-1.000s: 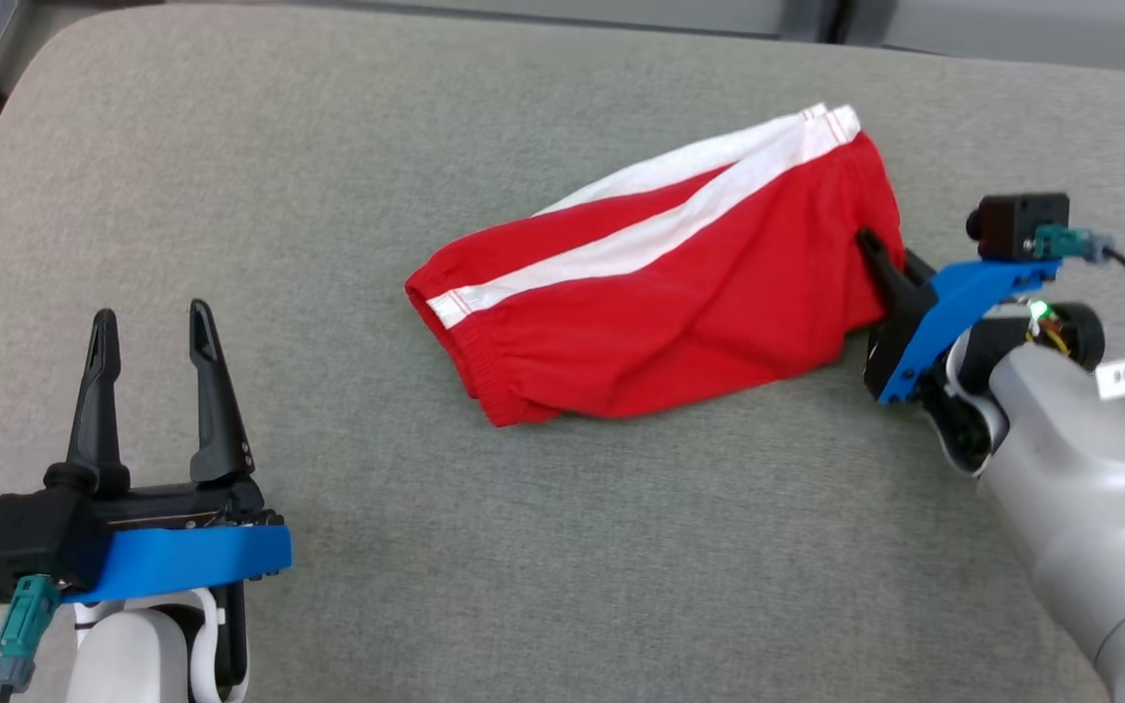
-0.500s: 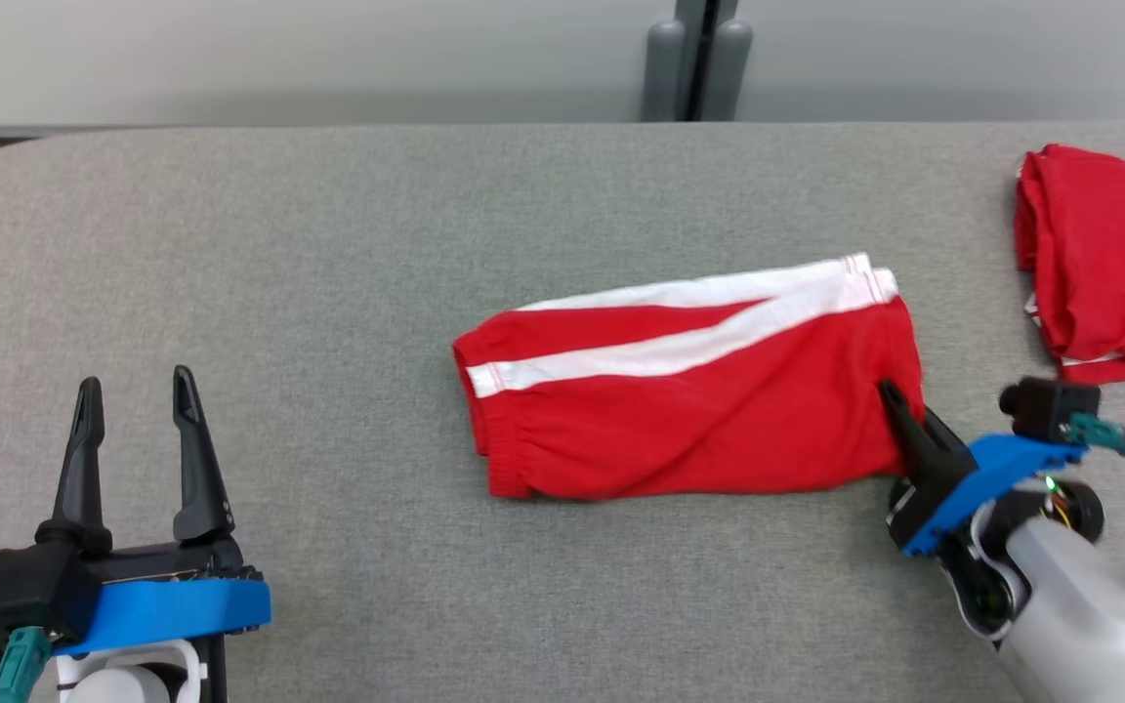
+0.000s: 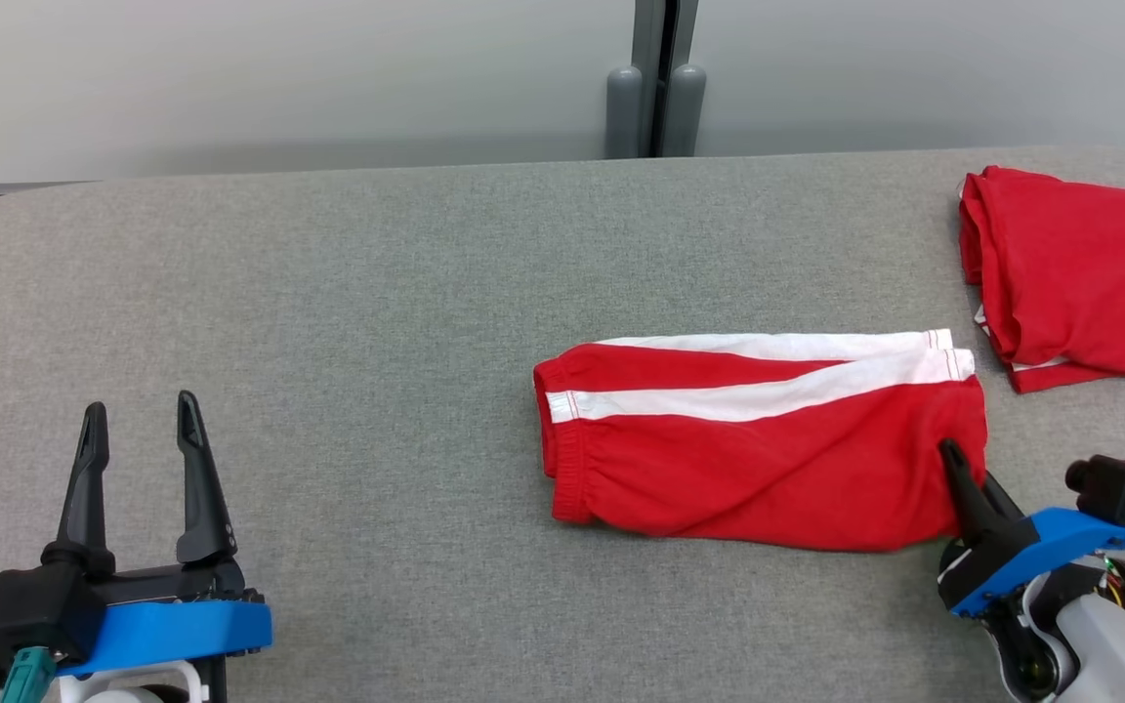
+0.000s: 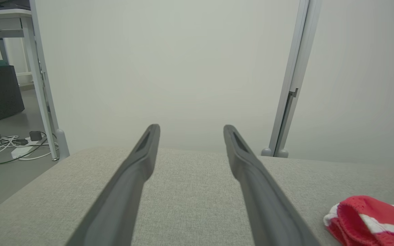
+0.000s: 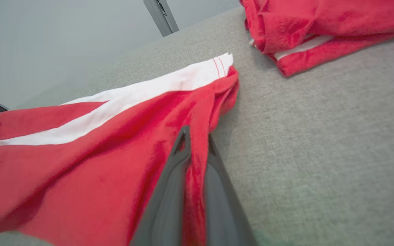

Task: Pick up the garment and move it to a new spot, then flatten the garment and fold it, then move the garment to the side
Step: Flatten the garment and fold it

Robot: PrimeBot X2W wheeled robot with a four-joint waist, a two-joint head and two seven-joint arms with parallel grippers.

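Folded red shorts with white side stripes lie on the grey padded table, right of centre, elastic waistband to the left. My right gripper is at their lower right corner, shut on a pinch of the red cloth. The right wrist view confirms it: the fabric of the shorts runs up between the closed fingers of that gripper. My left gripper stands open at the lower left, far from the shorts, with nothing between its fingers. In the left wrist view the left gripper points across bare table, the shorts' waistband at the lower right.
A second folded red garment lies at the table's far right, close above the held corner, also in the right wrist view. A grey post and a pale wall stand behind the table's back edge.
The head camera has swung, so the whole picture shifted. My right gripper kept its hold and the shorts now lie straighter and closer to the second red garment. The left gripper stays open.
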